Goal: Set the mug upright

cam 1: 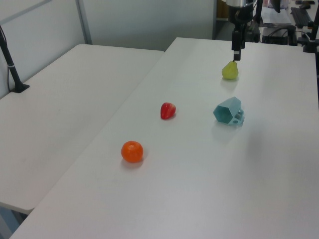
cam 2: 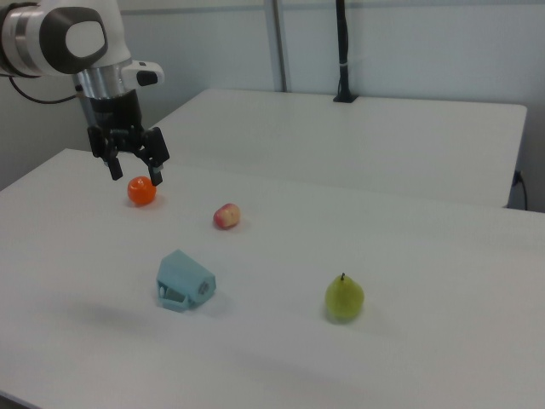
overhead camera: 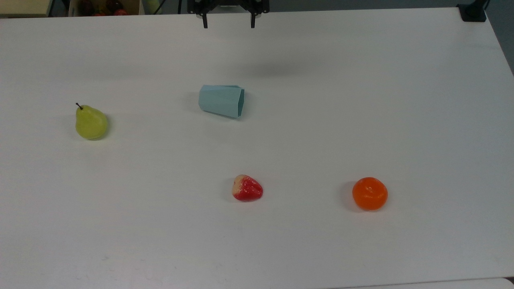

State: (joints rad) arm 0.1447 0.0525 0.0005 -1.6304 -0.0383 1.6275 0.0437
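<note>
The mug (overhead camera: 221, 100) lies on its side near the middle of the white table (overhead camera: 361, 100), rim toward the top view's right, so it needs tipping up onto its base. The tool (cam 2: 134, 169) hangs high above it, released, its 2 fingers spread wide and grasping nothing. A pear (overhead camera: 91, 122), a strawberry (overhead camera: 247, 188) and an orange (overhead camera: 370, 193) sit well apart. A second table (cam 2: 358, 145) stands beyond.

Top view: high, looking down the white table (overhead camera: 361, 100) toward the arm. Left and right views: oblique, from opposite sides. All share the tabletop.
</note>
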